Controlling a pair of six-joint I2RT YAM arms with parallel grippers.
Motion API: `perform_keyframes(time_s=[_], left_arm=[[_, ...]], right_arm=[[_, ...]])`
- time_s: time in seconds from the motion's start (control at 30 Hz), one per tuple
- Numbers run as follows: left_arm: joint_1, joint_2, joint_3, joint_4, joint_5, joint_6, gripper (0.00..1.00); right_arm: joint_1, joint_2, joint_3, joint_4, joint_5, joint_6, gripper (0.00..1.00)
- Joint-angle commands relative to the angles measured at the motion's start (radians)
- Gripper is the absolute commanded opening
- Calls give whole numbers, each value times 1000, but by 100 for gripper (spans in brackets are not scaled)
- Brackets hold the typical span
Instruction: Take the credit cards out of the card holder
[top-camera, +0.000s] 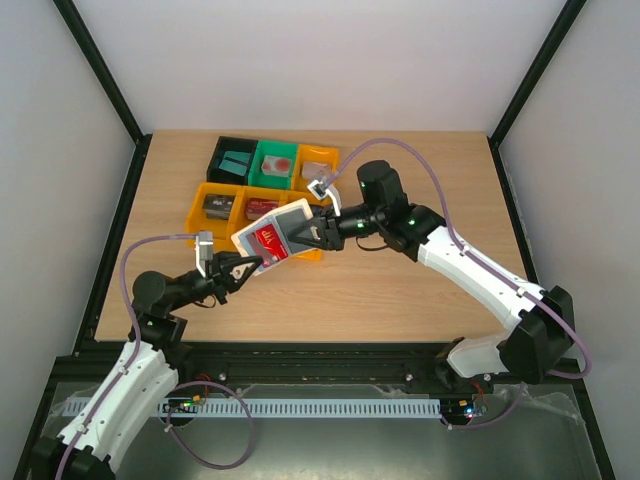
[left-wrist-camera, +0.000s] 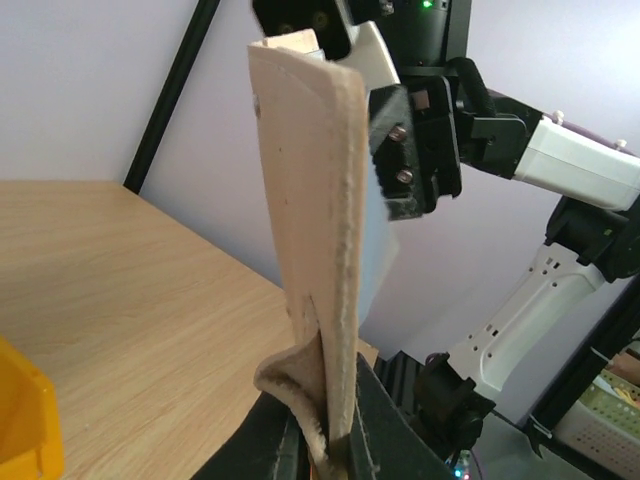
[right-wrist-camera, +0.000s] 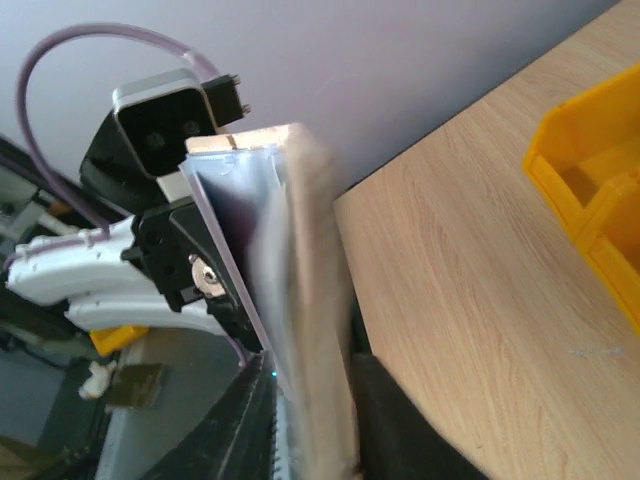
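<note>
Both claws (top-camera: 248, 266) (top-camera: 303, 234) on card holder (top-camera: 288, 218)

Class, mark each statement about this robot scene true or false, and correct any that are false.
1. The left claw and the right claw both grip the card holder. True.
2. The card holder lies flat on the table. False: it is held in the air between the two claws.
3. A red card shows on the holder's open face. True.
4. Every bin is orange. False: there is also a black bin and a green bin.
</note>
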Motion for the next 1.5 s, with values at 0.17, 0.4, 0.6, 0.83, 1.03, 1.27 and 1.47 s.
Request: perform_keyframes(time_s=[0.17,0.4,0.6,0.83,1.03,1.27,1.47], left_arm=[[7,-19,-5,-58,-141,28,2],[10,-26,-10,-71,-154,42,2],[9,-18,-6,-50,-114,71,2],[9,-18,6,-14,-9,123,2],[9,-11,10,0,5,129,2],[10,-6,13,2,11,131,2],[9,-6,13,3,17,131,2]], right_arm=[[-55,-31,36,-144,377,-61,52],[-48,-146,10,-103,576,-120,47],[88,-157,-60,114,247,-179,47],[92,-60,-21,179,194,-146,49],[94,-33,-23,188,133,-144,42],[101,3,-33,206,111,-131,36],[113,21,-27,227,93,-123,21]])
